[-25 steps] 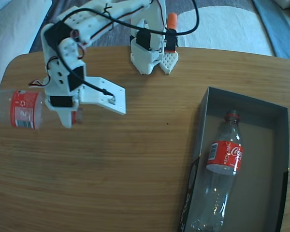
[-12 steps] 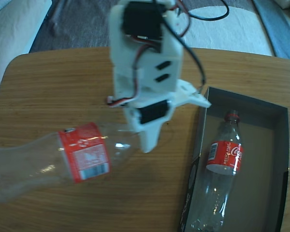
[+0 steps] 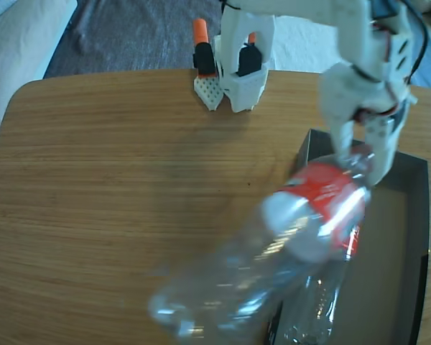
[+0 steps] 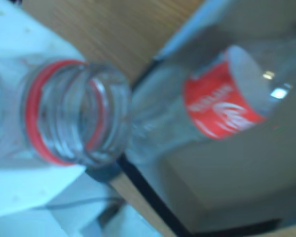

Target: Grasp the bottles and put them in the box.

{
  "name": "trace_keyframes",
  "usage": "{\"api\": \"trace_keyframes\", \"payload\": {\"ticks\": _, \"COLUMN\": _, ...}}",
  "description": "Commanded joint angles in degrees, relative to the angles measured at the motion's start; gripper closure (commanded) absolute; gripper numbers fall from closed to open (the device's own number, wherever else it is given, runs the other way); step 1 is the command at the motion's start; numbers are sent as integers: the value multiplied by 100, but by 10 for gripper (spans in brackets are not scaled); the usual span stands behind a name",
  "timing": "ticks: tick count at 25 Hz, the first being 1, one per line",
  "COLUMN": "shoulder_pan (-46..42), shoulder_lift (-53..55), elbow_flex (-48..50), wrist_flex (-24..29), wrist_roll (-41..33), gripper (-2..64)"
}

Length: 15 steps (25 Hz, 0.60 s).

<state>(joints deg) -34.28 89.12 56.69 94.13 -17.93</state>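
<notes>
Placement is the step in hand: the white two-finger gripper (image 3: 360, 159) has its fingers clamped on the neck of a clear plastic soda bottle with a red label (image 3: 273, 244), just below the red neck ring (image 4: 37, 118) seen in the wrist view. From the fingers the bottle's body hangs away at a slant, blurred, its base out over the wooden table (image 3: 115, 215) beyond the near wall of the large shallow cardboard box, dark grey inside with black outer sides (image 3: 416, 215). A second clear red-labelled bottle (image 4: 222, 106) already lies inside, directly under the fingers. To do this well, I judge the arm should turn the hanging base past the box wall, line the bottle up beside the lying one, lower it until it rests, then release.
</notes>
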Motion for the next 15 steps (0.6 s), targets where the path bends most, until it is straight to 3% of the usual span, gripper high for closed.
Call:
{"api": "trace_keyframes", "payload": {"ticks": 1, "shoulder_pan": -712, "shoulder_lift": 149, "elbow_flex": -281, "wrist_flex": 229, "wrist_roll": 220, "gripper": 619}}
{"api": "trace_keyframes", "payload": {"ticks": 6, "shoulder_pan": -1749, "shoulder_lift": 62, "elbow_flex": -264, "wrist_flex": 237, "wrist_roll": 404, "gripper": 619}}
{"api": "trace_keyframes", "payload": {"ticks": 15, "shoulder_pan": -2821, "shoulder_lift": -642, "elbow_flex": -352, "wrist_flex": 149, "wrist_roll": 404, "gripper": 619}}
